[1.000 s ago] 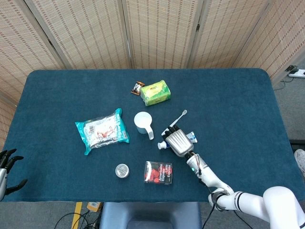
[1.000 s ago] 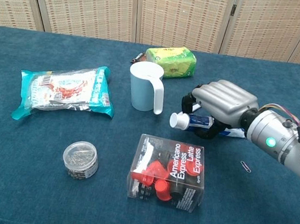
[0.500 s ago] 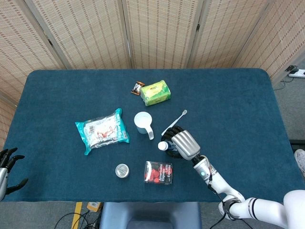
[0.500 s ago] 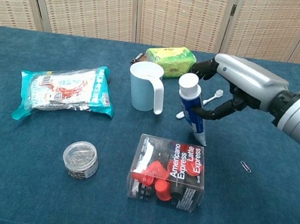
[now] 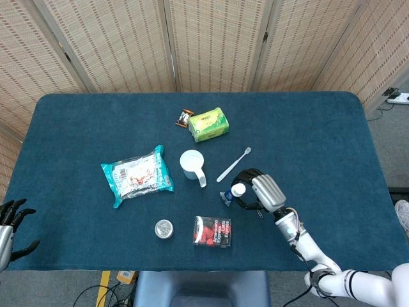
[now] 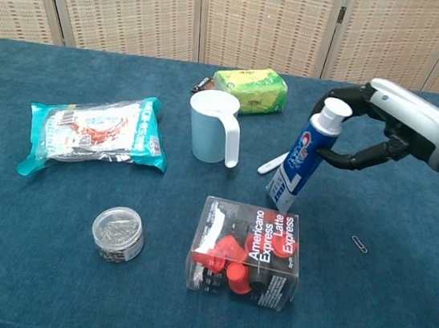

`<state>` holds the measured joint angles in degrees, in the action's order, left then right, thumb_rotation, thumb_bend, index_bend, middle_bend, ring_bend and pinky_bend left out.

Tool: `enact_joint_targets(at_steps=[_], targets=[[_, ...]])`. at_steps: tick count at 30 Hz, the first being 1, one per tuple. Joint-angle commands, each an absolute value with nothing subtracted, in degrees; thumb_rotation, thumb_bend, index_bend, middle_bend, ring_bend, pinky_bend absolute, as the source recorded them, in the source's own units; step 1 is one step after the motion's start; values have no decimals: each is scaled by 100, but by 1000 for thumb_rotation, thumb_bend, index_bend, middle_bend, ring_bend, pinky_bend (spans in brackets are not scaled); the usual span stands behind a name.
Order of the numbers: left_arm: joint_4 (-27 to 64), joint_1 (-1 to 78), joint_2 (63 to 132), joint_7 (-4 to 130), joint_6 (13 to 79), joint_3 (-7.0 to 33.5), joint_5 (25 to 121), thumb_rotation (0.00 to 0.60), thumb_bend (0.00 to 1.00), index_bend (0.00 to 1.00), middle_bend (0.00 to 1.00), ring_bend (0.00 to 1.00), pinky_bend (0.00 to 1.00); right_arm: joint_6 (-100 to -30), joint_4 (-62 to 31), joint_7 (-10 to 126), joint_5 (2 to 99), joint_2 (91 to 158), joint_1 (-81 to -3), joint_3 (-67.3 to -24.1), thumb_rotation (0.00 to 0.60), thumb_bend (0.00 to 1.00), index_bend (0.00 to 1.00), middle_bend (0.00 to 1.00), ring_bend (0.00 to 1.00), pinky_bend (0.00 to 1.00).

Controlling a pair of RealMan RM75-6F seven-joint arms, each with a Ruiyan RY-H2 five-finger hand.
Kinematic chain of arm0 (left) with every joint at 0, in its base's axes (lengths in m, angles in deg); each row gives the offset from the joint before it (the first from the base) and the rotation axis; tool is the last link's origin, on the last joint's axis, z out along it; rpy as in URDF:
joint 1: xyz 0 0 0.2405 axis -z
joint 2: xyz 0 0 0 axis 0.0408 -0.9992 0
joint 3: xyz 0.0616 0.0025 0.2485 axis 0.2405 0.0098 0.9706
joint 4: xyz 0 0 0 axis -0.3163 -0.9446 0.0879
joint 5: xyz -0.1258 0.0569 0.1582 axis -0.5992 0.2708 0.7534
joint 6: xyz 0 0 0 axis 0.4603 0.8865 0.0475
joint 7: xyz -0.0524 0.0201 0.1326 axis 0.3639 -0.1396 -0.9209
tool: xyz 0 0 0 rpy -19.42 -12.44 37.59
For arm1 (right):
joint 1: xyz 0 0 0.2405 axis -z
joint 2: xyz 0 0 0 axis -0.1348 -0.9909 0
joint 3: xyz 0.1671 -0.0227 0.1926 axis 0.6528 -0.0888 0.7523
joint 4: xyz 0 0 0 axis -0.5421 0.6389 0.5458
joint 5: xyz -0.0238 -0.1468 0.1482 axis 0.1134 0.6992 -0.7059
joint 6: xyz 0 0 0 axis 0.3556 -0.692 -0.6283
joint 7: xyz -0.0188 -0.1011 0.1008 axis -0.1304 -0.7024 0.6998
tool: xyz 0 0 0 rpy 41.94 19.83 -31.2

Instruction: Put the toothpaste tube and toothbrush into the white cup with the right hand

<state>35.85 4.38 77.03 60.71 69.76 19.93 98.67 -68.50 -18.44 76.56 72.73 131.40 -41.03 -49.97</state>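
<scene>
One toothpaste tube [image 6: 296,168], cap-up, in R hand [image 6: 386,129]

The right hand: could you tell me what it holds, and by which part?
The right hand holds the toothpaste tube near its capped top end, cap up, tube tilted.

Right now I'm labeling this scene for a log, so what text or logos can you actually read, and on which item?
"Americano Latte Express": on the clear box at the front of the table.
Red, white and blue round logo, no readable letters: on the toothpaste tube held upright by the right hand.
Print too blurred to read: teal snack bag, green packet, small dark wrapper.
No text: white cup, small tin.
</scene>
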Motion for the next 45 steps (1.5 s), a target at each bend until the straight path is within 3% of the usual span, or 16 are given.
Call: enact_joint_targets(at_steps=[1,7,9,12,13,15,23,27,32,45], targets=[[3592,450,7710,6059,6962,1995,9878,600,204,322,165,128,163,-6866,-1678,7818,7190,13081,-3972,-5034,600,300,632,438,295,250],[3600,495,7731,6011,6910,2022,9952,600,204,328,165,128,163,-6780,-1601,7852,7137,12850,-3816,-5153,600,262,603,397,282,250],[3608,507,7741,6001,6913,2016,9966,600,204,328,165,128,163,-6653,-1643,7746,7083,12691,-3784,-5208,600,209,459,344,229,241],[3622,526,7752,5985,6909,2013,9988,600,204,328,165,128,163,-6454,-1779,7577,6936,12430,-3755,-5228,600,125,127,231,122,184],[3627,531,7755,5979,6905,2014,9995,600,204,328,165,128,163,-6404,-1827,7520,6883,12352,-3749,-5219,600,108,53,194,96,168],[3638,539,7762,5976,6898,2018,10006,600,204,328,165,128,163,-6350,-1937,7387,6764,12195,-3724,-5176,600,97,0,140,61,149],[3682,550,7772,5958,6892,2035,10034,600,204,327,165,128,163,-6335,-2288,6886,6592,11931,-3692,-5047,600,96,14,141,51,147],[3711,544,7768,5939,6912,2043,10050,600,204,327,165,128,163,-6345,-2225,5862,6644,12125,-3753,-5136,600,96,220,201,51,147],[3703,520,7750,5961,6938,2048,10033,600,204,328,165,128,163,-6179,-2099,4963,6559,12401,-3877,-5172,600,96,335,220,51,147],[3556,501,7776,6124,6909,2056,9974,600,204,327,165,128,163,-5800,-1326,4197,6212,13275,-4153,-5029,600,113,378,244,52,146]])
